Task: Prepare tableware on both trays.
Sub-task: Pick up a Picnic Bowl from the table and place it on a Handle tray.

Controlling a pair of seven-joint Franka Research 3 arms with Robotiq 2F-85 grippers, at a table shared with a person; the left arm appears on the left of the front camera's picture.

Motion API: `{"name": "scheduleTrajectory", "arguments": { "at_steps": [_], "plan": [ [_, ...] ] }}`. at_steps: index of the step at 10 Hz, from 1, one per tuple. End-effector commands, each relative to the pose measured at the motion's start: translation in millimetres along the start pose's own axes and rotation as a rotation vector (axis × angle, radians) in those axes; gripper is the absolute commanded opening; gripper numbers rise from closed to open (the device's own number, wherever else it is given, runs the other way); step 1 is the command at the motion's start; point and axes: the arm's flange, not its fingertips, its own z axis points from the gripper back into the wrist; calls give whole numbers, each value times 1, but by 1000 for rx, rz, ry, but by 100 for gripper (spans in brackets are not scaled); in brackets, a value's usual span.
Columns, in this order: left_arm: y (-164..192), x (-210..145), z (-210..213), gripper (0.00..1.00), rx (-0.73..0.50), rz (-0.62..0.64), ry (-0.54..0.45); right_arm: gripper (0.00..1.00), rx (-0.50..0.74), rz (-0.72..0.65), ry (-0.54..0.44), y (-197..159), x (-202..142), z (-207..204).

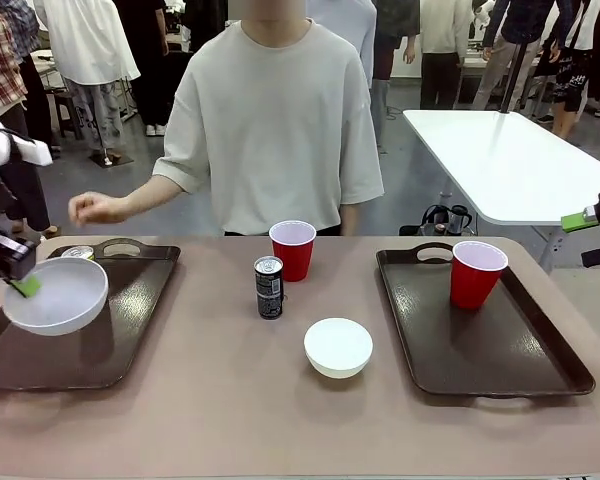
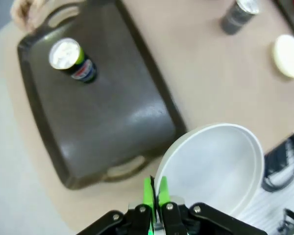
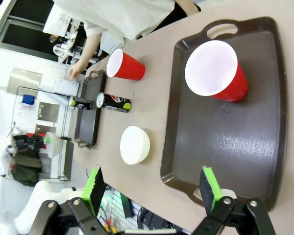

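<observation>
The left fingers (image 2: 148, 193) were clamped tight on the rim of a white bowl (image 2: 216, 165), which hung tilted over the near side of the left tray (image 1: 130, 335), not resting on it as far as I could tell. At that tray's far end, by the handle, stood a dark can (image 2: 71, 61) with a yellow-green band and a red-and-blue patch (too blurry to read a single letter).

The right fingers (image 3: 94, 185) were spread wide with nothing between them, off at the right side of the counter (image 1: 210, 400). They looked down on the right tray (image 3: 225, 142), where a red cup (image 3: 215, 71) stood upright near the far handle.

Between the trays sat a second red cup (image 1: 293, 250), the other dark can (image 1: 269, 288) just in front of it (white print, too small to read) and a second white bowl (image 1: 338, 347) closer to the robot. The person's hand (image 1: 95, 208) hung past the left tray's far end.
</observation>
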Motion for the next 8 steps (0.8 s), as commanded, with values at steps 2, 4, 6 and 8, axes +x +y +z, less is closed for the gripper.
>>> {"name": "scheduleTrajectory", "arguments": {
  "at_steps": [2,4,6,8],
  "plan": [
    [6,15,-71,4,54,46,87,100,24,15,-11,-2,2,-1],
    [13,28,-104,4,47,98,90,100,24,15,-11,-2,2,-1],
    [23,37,-130,4,68,168,72,100,24,15,-11,-2,2,-1],
    [32,45,-146,4,66,200,75,100,24,15,-11,-2,2,-1]
  ]
}}
